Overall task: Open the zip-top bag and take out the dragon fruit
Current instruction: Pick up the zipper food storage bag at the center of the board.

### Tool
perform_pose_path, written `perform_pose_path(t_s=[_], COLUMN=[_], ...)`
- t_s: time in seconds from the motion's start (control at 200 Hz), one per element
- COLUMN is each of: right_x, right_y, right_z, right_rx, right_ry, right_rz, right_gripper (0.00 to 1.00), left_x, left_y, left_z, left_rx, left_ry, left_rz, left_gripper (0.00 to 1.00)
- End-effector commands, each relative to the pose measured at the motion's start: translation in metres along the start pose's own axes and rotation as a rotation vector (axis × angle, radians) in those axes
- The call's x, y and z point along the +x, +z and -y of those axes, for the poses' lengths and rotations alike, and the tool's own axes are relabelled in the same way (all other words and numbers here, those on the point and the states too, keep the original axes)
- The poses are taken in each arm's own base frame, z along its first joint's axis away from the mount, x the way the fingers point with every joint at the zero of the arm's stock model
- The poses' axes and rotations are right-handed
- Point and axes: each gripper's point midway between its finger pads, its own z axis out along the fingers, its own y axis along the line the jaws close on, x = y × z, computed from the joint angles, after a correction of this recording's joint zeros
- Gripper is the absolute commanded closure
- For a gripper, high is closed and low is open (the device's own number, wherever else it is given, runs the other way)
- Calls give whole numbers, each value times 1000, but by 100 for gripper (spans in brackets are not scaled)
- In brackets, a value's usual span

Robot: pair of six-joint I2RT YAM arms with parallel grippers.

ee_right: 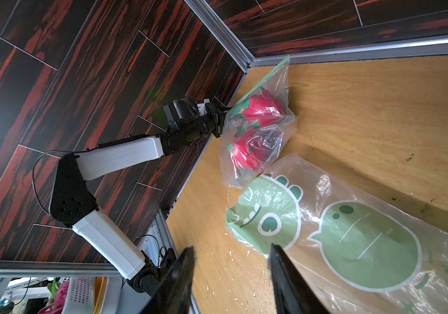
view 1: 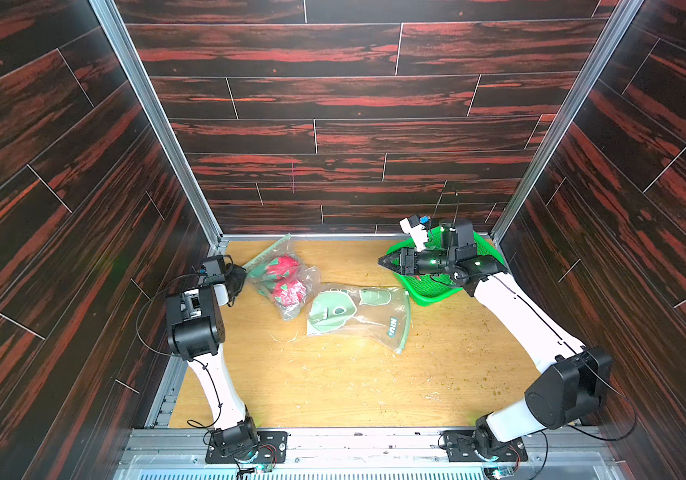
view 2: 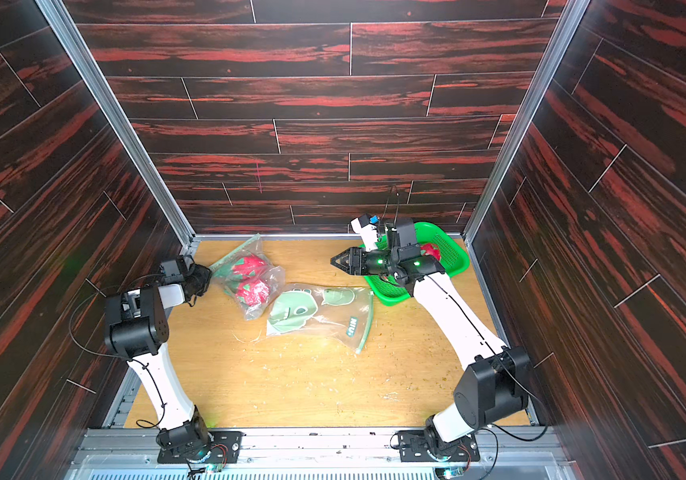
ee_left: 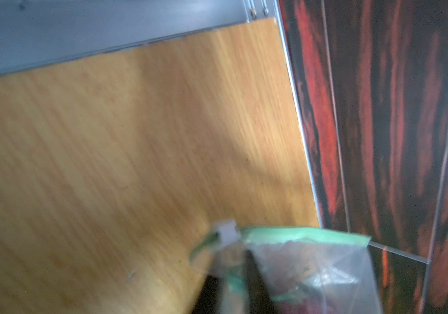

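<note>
At the far left of both top views my left gripper is clenched on the left edge of the zip-top bag. The left wrist view is blurred. It does show the clear film pinched between the dark fingers, just below the green zip strip and its white slider.

The bag lies on the wooden table, toward the upper left of the tabletop. Its long axis runs from the zip strip near the back wall down the frame and slightly right, to a crumpled bottom. Two fruits sit inside it along that axis: the upper dragon fruit and the lower dragon fruit, close together. Both show green scales on their left side, toward the gripper, with the red bodies to the right. I read their long axes as lying roughly across the frame, though the wrinkled film keeps me from being sure.

Just beside that bag, lower and to the right, a second clear bag lies flat with its long axis left to right. A green cartoon print covers its left half, and its green zip edge is at the right end.

Further right, the right gripper hangs above the table pointing frame-left, released. In the right wrist view its two fingers stand apart with nothing between them.

At the upper right, the green basket sits in the back corner, largely behind the right arm. A third dragon fruit shows inside it in a top view, but I cannot tell which way it points.
</note>
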Motion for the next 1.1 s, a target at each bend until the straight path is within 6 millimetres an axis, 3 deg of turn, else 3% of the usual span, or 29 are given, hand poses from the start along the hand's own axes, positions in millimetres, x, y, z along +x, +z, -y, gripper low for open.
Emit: perform_pose_path(t_s=[0.0,0.205,0.361,0.391,0.531,0.651,0.912,1.092], right_x=[-2,-5,-11,-13,-21,-30,-52,-62], right_y=[-1,-5,-14,-16,-24,-29,-31,-21], right_z=[-4,-9,-13,-14,-26,-43,-74,-76], right_rx=[-6,-11,-24,-29,-85,-138,-262,-312], right_ry=[-7,-17,-23,-24,-61,-140,-350,-478], right_rz=[-4,9,47,57,88,104,119,137], right_gripper=[52,52,52,52,52,52,51,49], left_x=[-17,-8,20,23,53,76,121,142], left_y=[-37,-84,-118,-136,-169,-192,-247,-279], left_z=[71,148,211,230,271,295,327,336], left_rx=[153,254,368,408,500,567,720,804], left_ry=[121,326,503,541,680,774,979,1060], left_rz=[81,107,56,60,-3,-34,-99,-131], left_gripper=[100,100,100,100,100,100,100,100])
